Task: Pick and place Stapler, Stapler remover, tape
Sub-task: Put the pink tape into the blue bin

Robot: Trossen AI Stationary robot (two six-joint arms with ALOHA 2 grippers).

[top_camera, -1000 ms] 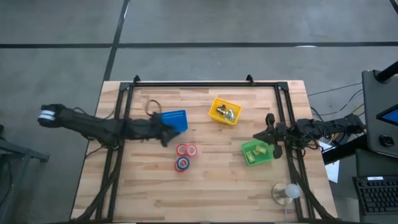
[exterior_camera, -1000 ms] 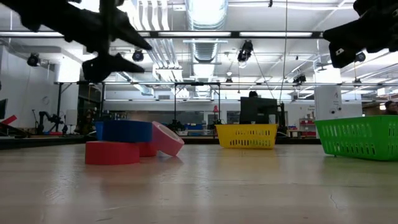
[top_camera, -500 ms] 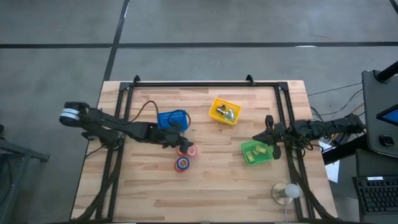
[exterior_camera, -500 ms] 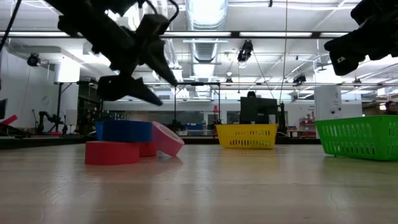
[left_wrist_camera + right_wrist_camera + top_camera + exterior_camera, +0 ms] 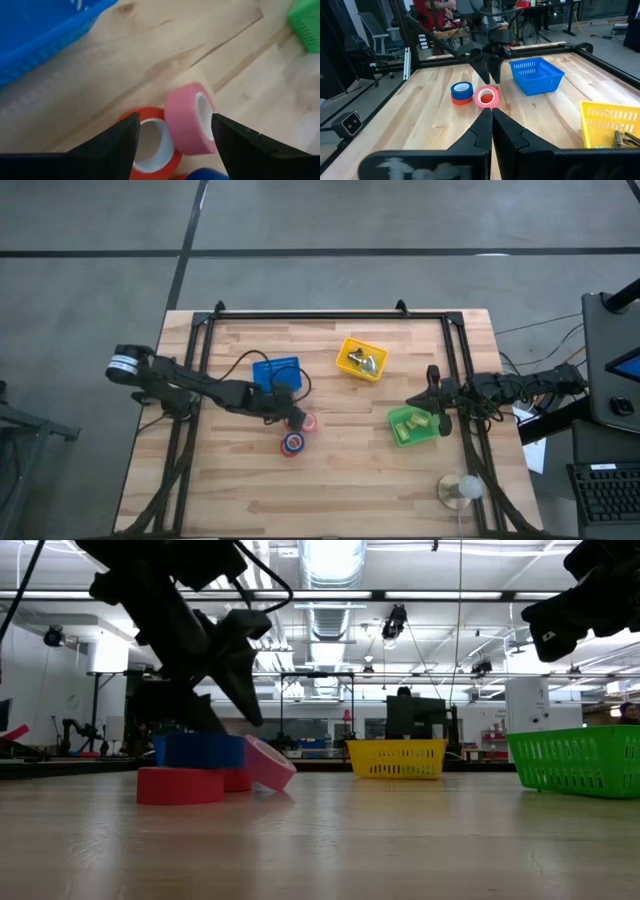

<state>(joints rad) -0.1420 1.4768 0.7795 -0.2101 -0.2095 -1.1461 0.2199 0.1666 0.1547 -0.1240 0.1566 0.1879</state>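
Four tape rolls lie mid-table. A red roll point(image 5: 150, 146) lies flat, and a pink roll point(image 5: 187, 119) leans tilted against it on its edge point(image 5: 308, 423) point(image 5: 268, 764). A blue roll point(image 5: 292, 443) point(image 5: 195, 765) sits flat on another red roll just nearer. My left gripper point(image 5: 175, 120) point(image 5: 289, 416) point(image 5: 238, 710) is open and points down just above the pink roll. One finger stands on each side, and neither touches it. My right gripper point(image 5: 491, 112) point(image 5: 425, 398) is shut and waits above the green basket. No stapler or stapler remover can be told apart.
A blue basket point(image 5: 275, 373) stands just beyond the left gripper. A yellow basket point(image 5: 350, 355) with silvery metal pieces sits farther right, a green basket point(image 5: 415, 426) by the right arm. A pale round object point(image 5: 460, 489) lies near the right near corner. Bare wood lies near the rolls.
My left gripper has moved from beside the blue basket toward the right and near edge, over the tape rolls. It has come down and tipped its fingers downward. The rolls and my right arm have stayed put.
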